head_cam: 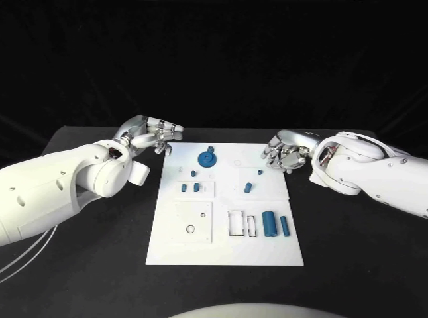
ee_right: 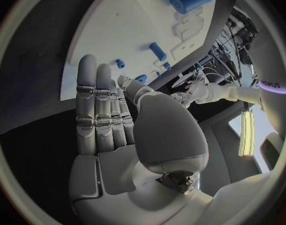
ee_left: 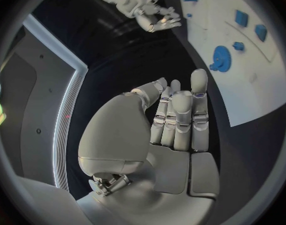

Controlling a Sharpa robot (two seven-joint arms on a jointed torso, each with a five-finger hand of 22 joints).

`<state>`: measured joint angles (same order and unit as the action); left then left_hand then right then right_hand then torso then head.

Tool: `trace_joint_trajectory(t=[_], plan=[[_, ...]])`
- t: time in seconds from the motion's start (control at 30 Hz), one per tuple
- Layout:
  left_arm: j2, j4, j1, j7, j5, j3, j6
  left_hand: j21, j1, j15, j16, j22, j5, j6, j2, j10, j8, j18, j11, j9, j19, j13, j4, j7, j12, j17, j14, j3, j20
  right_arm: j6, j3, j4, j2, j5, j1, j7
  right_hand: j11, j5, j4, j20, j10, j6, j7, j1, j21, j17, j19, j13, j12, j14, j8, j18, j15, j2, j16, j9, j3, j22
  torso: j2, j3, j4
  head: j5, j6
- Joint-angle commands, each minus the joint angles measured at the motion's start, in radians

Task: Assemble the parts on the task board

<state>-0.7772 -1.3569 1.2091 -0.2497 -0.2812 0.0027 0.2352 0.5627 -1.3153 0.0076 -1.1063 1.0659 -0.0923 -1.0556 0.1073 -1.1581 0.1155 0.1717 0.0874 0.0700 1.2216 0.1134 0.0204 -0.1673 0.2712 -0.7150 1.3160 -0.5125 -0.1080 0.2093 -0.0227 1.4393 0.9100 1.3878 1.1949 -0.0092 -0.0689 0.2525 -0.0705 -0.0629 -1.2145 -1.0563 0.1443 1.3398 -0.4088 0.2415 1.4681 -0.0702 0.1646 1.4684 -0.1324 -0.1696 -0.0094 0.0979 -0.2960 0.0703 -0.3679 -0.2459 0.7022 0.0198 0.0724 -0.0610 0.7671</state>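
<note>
We see a flat, smooth white task board point(head_cam: 226, 228), rectangular, lying in the middle of a matte black table point(head_cam: 367, 252). On it sit small blue plastic parts. At the board's twelve o'clock end lies one round blue gear point(head_cam: 207, 158) with a toothed rim. Toward five o'clock lie two blue cylinders side by side, a stubby one point(head_cam: 269, 223) and a thinner one point(head_cam: 283, 226). Near the centre we count two short blue pegs point(head_cam: 190, 187) together at about nine o'clock and one slim blue pin point(head_cam: 248, 188) at about three o'clock.

The left hand point(head_cam: 153, 136), silver and jointed, hovers off the board's far left corner, at about eleven o'clock, fingers straight and close, holding nothing. The right hand point(head_cam: 289, 151) hovers at the far right corner, about one o'clock, fingers likewise extended, touching nothing.
</note>
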Motion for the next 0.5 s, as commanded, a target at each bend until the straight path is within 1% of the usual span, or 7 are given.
trace_joint_trajectory(t=[0.03, 0.13, 0.2, 0.23, 0.33, 0.43, 0.5], plan=[[-0.018, -0.027, -0.001, -0.144, 0.415, -0.002, 0.020, -0.023, 0.024, 0.001, 0.016, -0.015, 0.002, 0.014, 0.002, 0.014, 0.005, 0.010, 0.001, -0.002, -0.007, 0.003, -0.018, -0.002, 0.008, 0.025, -0.016, 0.038, -0.002, -0.029, 0.000, 0.018, -0.005, 0.285, -0.007, -0.095, -0.003, -0.034, 0.004, 0.007, 0.006, -0.010, -0.003, -0.010, -0.023, 0.015, 0.013, 0.003, -0.015, 0.030, 0.010, -0.001, -0.005, 0.007, -0.011, -0.001, -0.018, -0.018, 0.001, -0.0007, -0.0015, -0.008, -0.006], [-0.032, -0.048, -0.003, -0.146, 0.440, -0.003, 0.007, -0.037, 0.030, 0.004, 0.028, -0.026, 0.001, 0.032, 0.001, 0.028, 0.001, 0.010, 0.007, -0.004, -0.008, 0.004, -0.025, -0.007, 0.011, 0.046, -0.027, 0.063, -0.005, -0.030, 0.000, 0.028, -0.010, 0.336, -0.012, -0.116, -0.005, -0.044, 0.009, 0.006, 0.012, -0.014, -0.003, -0.018, -0.045, 0.030, -0.001, 0.004, -0.029, 0.026, 0.017, 0.000, -0.004, 0.015, -0.018, -0.001, -0.035, -0.036, 0.001, 0.0008, -0.0007, -0.009, -0.005], [-0.038, -0.058, -0.003, -0.145, 0.446, -0.004, -0.002, -0.052, 0.036, 0.011, 0.065, -0.036, 0.001, 0.047, 0.001, 0.044, -0.002, 0.008, 0.013, -0.004, -0.017, 0.004, -0.031, -0.013, 0.012, 0.101, -0.061, 0.082, -0.009, -0.031, 0.000, 0.030, -0.015, 0.351, -0.014, -0.122, -0.005, -0.048, 0.011, 0.006, 0.013, -0.014, -0.003, -0.021, -0.056, 0.037, -0.008, 0.004, -0.035, 0.023, 0.022, 0.001, -0.003, 0.020, -0.021, -0.002, -0.042, -0.044, 0.001, 0.0004, -0.0013, -0.010, -0.007], [-0.042, -0.063, -0.004, -0.144, 0.449, -0.004, -0.011, -0.070, 0.041, 0.017, 0.118, -0.048, 0.000, 0.057, 0.004, 0.056, -0.003, 0.007, 0.017, -0.004, -0.033, 0.005, -0.036, -0.017, 0.013, 0.173, -0.108, 0.097, -0.013, -0.033, 0.000, 0.031, -0.018, 0.358, -0.015, -0.124, -0.007, -0.050, 0.014, 0.005, 0.011, -0.015, -0.012, -0.023, -0.067, 0.082, -0.015, 0.003, -0.039, 0.052, 0.026, 0.002, -0.014, 0.021, -0.114, -0.002, -0.048, -0.053, 0.001, 0.0007, -0.0016, -0.010, -0.007], [-0.050, -0.077, -0.004, -0.141, 0.455, -0.006, -0.036, -0.141, 0.047, 0.031, 0.197, -0.098, -0.001, 0.074, 0.000, 0.095, 0.002, 0.008, 0.032, -0.002, -0.085, 0.002, -0.050, -0.027, 0.014, 0.216, -0.185, 0.138, -0.028, -0.041, 0.000, 0.032, -0.028, 0.370, -0.018, -0.127, -0.005, -0.059, 0.023, 0.006, 0.019, -0.017, -0.006, -0.032, -0.106, 0.190, -0.042, 0.003, -0.058, 0.031, 0.039, -0.001, -0.007, 0.030, -0.312, -0.001, -0.065, -0.085, 0.001, -0.0009, -0.0004, -0.010, -0.008], [-0.056, -0.086, -0.005, -0.141, 0.457, -0.007, -0.053, -0.239, 0.042, 0.048, 0.319, -0.179, -0.001, 0.088, -0.009, 0.137, 0.009, 0.008, 0.045, -0.002, -0.144, -0.009, -0.059, -0.034, 0.006, 0.279, -0.255, 0.176, -0.046, -0.051, 0.000, 0.034, -0.036, 0.375, -0.021, -0.125, -0.003, -0.063, 0.025, 0.004, 0.030, -0.021, -0.009, -0.033, -0.126, 0.215, -0.056, 0.006, -0.069, 0.023, 0.044, -0.003, -0.005, 0.034, -0.344, -0.001, -0.074, -0.101, 0.002, -0.0014, 0.0010, -0.011, -0.008], [-0.058, -0.090, -0.005, -0.140, 0.458, -0.008, -0.060, -0.304, 0.034, 0.060, 0.402, -0.239, -0.002, 0.094, -0.017, 0.152, 0.014, 0.007, 0.053, -0.003, -0.177, -0.018, -0.063, -0.038, 0.003, 0.322, -0.287, 0.198, -0.061, -0.055, 0.000, 0.036, -0.040, 0.377, -0.023, -0.124, 0.000, -0.065, 0.026, 0.003, 0.035, -0.022, -0.013, -0.033, -0.134, 0.223, -0.061, 0.006, -0.073, 0.021, 0.046, -0.004, -0.006, 0.034, -0.353, 0.000, -0.077, -0.108, 0.002, -0.0018, -0.0002, -0.009, -0.008]])
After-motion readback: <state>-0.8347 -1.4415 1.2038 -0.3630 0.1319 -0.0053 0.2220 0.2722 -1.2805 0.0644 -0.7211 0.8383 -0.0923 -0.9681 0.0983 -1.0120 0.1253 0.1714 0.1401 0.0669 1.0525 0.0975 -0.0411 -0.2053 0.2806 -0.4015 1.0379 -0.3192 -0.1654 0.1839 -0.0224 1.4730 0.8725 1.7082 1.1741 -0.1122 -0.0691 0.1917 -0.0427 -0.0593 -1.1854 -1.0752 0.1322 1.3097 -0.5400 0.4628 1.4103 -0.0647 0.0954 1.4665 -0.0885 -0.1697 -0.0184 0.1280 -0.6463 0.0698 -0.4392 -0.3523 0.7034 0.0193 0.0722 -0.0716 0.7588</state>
